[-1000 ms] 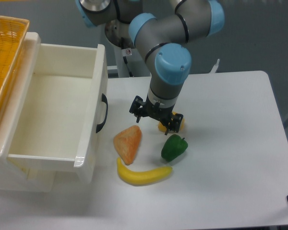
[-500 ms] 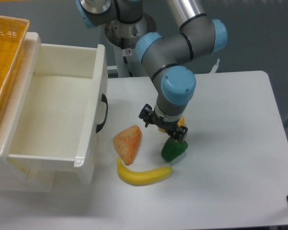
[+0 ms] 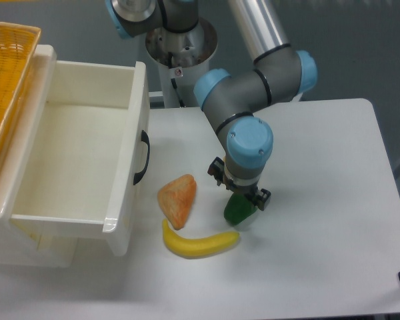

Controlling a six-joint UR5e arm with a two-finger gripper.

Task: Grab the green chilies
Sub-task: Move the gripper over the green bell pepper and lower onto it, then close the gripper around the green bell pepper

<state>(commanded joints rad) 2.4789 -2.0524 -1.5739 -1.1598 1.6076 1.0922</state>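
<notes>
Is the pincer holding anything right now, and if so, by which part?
No. The pincer is open and still above the green pepper, which sits on the table.

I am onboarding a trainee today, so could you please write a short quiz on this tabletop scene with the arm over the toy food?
1. True or false: the gripper is directly above the green pepper.
2. Which item lies nearest the front edge of the table? A) the orange wedge B) the banana C) the green pepper
3. What stands open at the left of the table?

Key
1. True; the gripper covers the pepper's top, though the fingers do not grip it yet.
2. B
3. The white drawer, its black handle facing the food.
</notes>
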